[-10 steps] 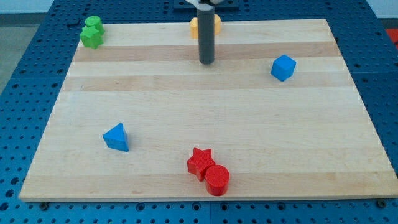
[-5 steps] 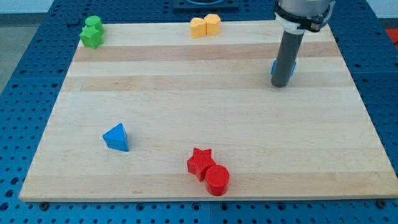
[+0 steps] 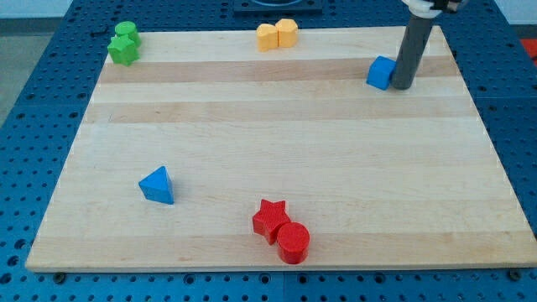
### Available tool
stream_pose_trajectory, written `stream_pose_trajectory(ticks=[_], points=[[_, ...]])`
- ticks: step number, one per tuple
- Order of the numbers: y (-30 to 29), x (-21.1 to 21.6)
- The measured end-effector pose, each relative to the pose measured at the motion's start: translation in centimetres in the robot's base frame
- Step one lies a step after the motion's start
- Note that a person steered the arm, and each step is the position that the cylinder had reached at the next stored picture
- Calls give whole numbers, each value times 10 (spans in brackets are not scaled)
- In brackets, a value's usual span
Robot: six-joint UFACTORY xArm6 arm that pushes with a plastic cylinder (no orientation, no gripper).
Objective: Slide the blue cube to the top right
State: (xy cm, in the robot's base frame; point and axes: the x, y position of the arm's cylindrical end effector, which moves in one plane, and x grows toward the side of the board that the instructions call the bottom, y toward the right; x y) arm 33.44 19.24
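The blue cube (image 3: 381, 73) sits on the wooden board (image 3: 277, 151) toward the view's top right, a little short of the corner. My tip (image 3: 402, 85) is down on the board right beside the cube, on its right side, touching or nearly touching it. The dark rod rises from there to the view's top edge and covers part of the cube's right face.
A blue triangle (image 3: 158, 184) lies at the left. A red star (image 3: 270, 218) and a red cylinder (image 3: 293, 242) touch near the bottom middle. Two yellow blocks (image 3: 277, 34) sit at the top middle. Two green blocks (image 3: 123, 44) sit at the top left corner.
My tip swept from the top middle across to the right, passed in front of the blue cube, and now stands at its right side. The cube has shifted a little up the view.
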Motion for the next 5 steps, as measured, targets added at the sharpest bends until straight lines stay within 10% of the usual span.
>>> stream_pose_trajectory(ticks=[5], points=[[-32,-22]])
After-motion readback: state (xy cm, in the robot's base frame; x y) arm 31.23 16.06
